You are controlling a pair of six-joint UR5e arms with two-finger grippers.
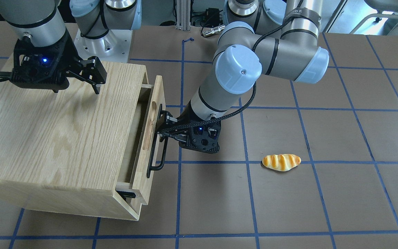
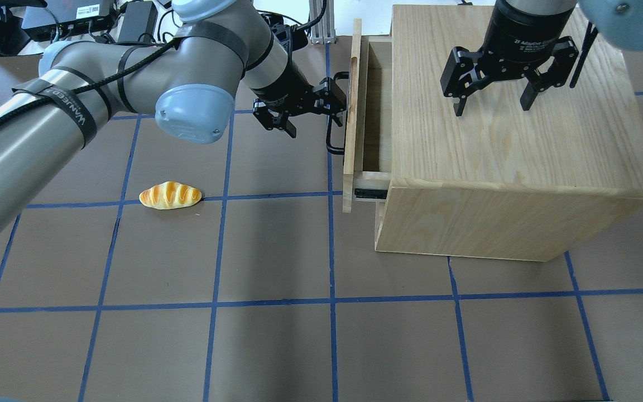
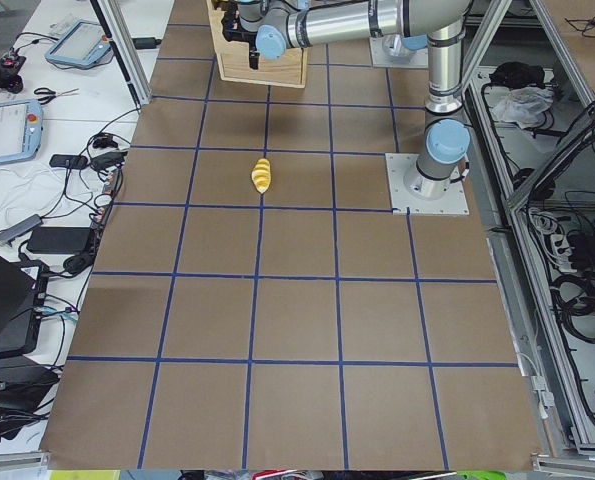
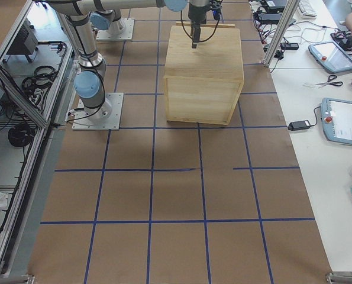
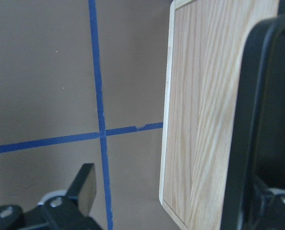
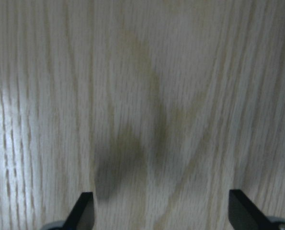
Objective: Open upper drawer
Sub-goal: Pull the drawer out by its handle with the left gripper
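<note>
Both grippers have jaws apart; left gripper (image 1: 161,126) sits at the black bar handle (image 1: 163,155) of the upper drawer (image 1: 139,176), one finger against the bar; drawer stands partway out of the oak cabinet (image 2: 522,167); right gripper (image 2: 492,109) hovers over cabinet top; bread roll (image 2: 169,195) lies well apart

The upper drawer (image 2: 351,139) and the cabinet (image 2: 522,145) are pale oak, open-grained and matt with a faint sheen. The handle (image 2: 327,139) is satin black metal. Matt brown paper covers the table (image 2: 243,251), crossed by blue tape (image 2: 331,251). At eight o'clock from the drawer, the bread roll (image 2: 170,195) looks glossy. The left gripper (image 2: 316,120) and right gripper (image 2: 492,109) are matt black.
</note>
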